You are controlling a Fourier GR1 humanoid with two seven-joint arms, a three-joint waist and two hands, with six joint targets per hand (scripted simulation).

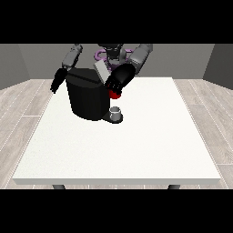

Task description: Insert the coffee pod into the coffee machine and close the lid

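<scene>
At the upper middle of the frame, we saw a black coffee machine (pixel 86 98) standing on a large white table (pixel 136 150), toward the table's far edge and left of its centre. A pale grey lid (pixel 102 71) rose tilted from the machine's top, so the machine stood open. The hand at the view's right (pixel 117 82) reached down from the robot's grey arm to the machine's upper right corner, just beside the lid. Its fingers curled downward, and directly under them sat a red thing at the machine (pixel 114 94), touching or nearly touching the fingertips; we could not tell whether the hand held anything. Below that, on the machine's small base, stood a grey thing (pixel 116 112), like a small cup; we could not tell it for the coffee pod, and we saw the pod plainly nowhere.

The hand at the view's left (pixel 57 81) hung beside the machine's left side, over the table's far left edge, apart from the machine. We could not make out how its fingers lay.

The tabletop spread wide toward the lower frame. Around it we saw a pale wood-plank floor (pixel 22 104) and grey walls (pixel 18 63) at the upper left and right.
</scene>
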